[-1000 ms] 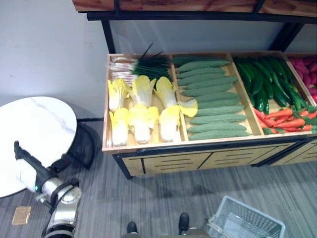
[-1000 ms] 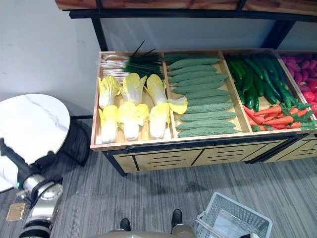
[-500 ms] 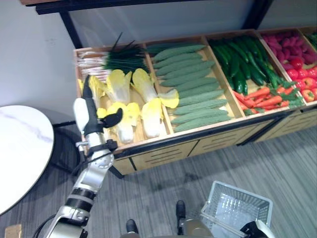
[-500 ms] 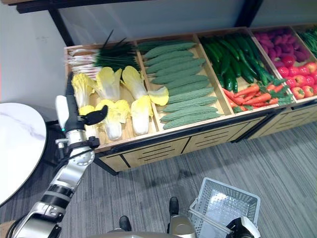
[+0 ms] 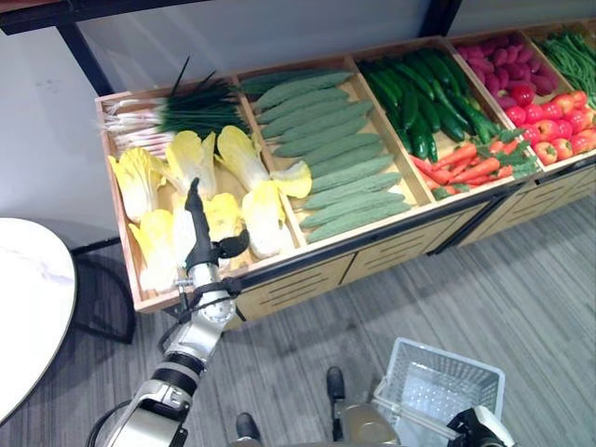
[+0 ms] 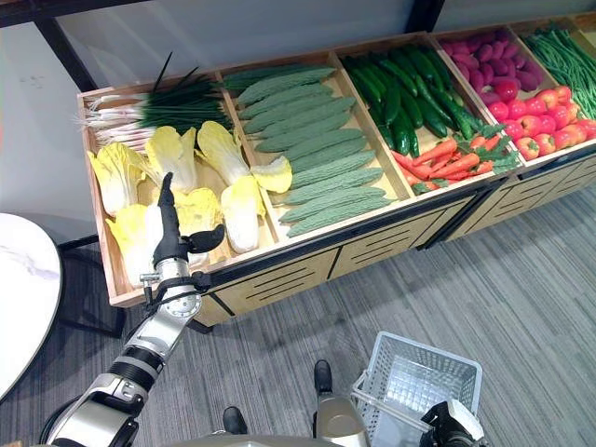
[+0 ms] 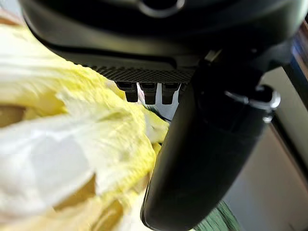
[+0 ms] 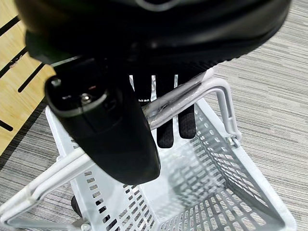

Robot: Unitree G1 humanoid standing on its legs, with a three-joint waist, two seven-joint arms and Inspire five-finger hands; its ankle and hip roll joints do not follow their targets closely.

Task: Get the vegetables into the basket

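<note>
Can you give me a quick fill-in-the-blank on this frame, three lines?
1. The left hand, fingers straight, is over the yellow-leaved ____ in the wooden display crate.
2. The right hand holds the white plastic basket by its ____.
3. The basket holds ____ vegetables.

Missing: cabbages; handle; no

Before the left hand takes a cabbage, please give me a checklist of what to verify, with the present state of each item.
1. Left hand above the yellow cabbages: ok.
2. Left hand open, fingers straight: ok.
3. Cabbage already grasped: not ok, nothing is held yet.
4. Right hand holds the handle of the white basket: ok.
5. Basket has room: ok, it looks empty.
6. Which cabbage the fingers will meet first: cannot tell.
</note>
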